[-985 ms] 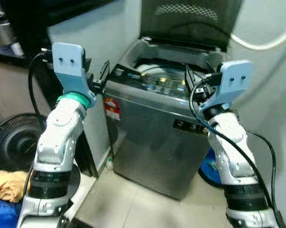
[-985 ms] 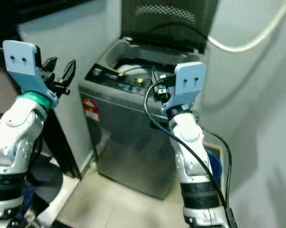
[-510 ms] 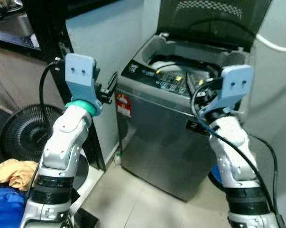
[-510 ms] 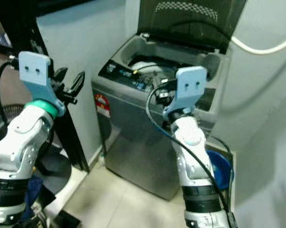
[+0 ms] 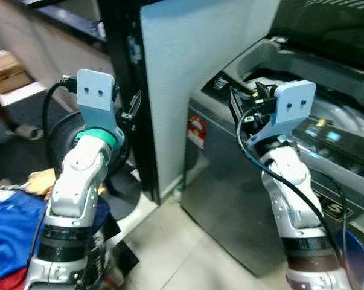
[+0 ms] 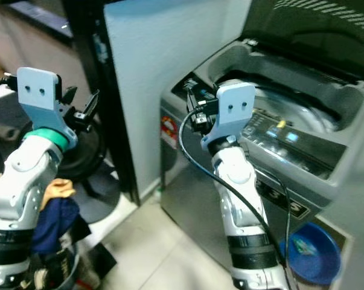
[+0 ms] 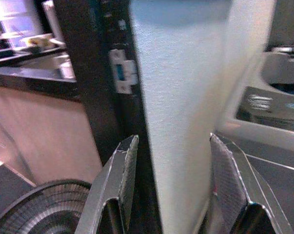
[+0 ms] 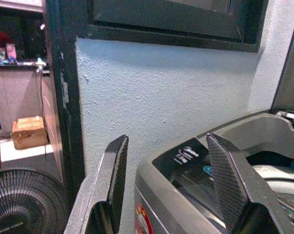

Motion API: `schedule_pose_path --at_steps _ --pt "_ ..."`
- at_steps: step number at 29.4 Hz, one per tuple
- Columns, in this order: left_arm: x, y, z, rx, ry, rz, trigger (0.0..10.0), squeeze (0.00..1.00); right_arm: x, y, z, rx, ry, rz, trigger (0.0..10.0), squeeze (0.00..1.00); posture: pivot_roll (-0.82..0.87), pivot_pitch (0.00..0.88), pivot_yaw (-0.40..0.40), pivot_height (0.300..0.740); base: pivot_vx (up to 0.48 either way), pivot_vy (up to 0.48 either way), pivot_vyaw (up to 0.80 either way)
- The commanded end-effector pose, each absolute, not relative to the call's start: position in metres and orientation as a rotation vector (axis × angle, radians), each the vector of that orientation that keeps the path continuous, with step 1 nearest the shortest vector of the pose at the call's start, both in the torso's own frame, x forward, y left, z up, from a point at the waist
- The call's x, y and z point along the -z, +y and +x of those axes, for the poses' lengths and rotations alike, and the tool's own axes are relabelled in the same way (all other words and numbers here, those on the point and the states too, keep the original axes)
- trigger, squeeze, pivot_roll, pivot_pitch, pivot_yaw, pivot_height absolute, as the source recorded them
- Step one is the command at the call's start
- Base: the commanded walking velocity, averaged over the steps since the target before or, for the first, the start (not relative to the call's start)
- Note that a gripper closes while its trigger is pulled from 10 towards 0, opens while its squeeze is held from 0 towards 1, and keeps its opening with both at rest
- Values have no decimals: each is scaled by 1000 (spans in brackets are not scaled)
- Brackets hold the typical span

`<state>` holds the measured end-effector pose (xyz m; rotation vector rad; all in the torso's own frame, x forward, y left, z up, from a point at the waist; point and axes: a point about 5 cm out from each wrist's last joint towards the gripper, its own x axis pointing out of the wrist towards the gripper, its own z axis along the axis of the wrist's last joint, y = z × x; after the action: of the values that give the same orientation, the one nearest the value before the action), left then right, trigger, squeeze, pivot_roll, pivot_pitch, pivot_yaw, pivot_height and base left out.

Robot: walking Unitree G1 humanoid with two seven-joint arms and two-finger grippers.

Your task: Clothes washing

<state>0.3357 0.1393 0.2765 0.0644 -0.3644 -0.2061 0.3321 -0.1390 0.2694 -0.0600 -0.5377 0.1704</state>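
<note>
Blue clothes (image 5: 12,226) lie heaped at the lower left, more in view than before because the camera has turned left. Both arms are raised with fingers spread: left gripper (image 7: 173,183), right gripper (image 8: 168,183), holding nothing. The washing machine (image 6: 272,151) now stands at the right, lid up. The right wrist view also shows a fan (image 8: 25,200) and a cardboard box (image 8: 27,131).

Right gripper (image 8: 164,180) fingers spread, empty, before a top-loading washing machine (image 8: 205,170), textured wall (image 8: 156,92) and floor fan (image 8: 25,200).

Both arms raised, elbows bent; left claw (image 7: 172,185) and right claw (image 8: 168,183) spread wide, holding nothing
</note>
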Motion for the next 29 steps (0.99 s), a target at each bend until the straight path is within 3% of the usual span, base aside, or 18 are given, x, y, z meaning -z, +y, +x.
schedule_pose_path --at_steps 1,29 --pt "-272 146 335 186 -356 69 10000 0 -269 -136 332 -180 -538 -51 10000 0 31 34 45 740 0 0 794" --pt "-263 149 337 169 -328 86 10000 0 -265 -138 333 -173 -525 -45 10000 0 31 41 48 740 0 0 793"
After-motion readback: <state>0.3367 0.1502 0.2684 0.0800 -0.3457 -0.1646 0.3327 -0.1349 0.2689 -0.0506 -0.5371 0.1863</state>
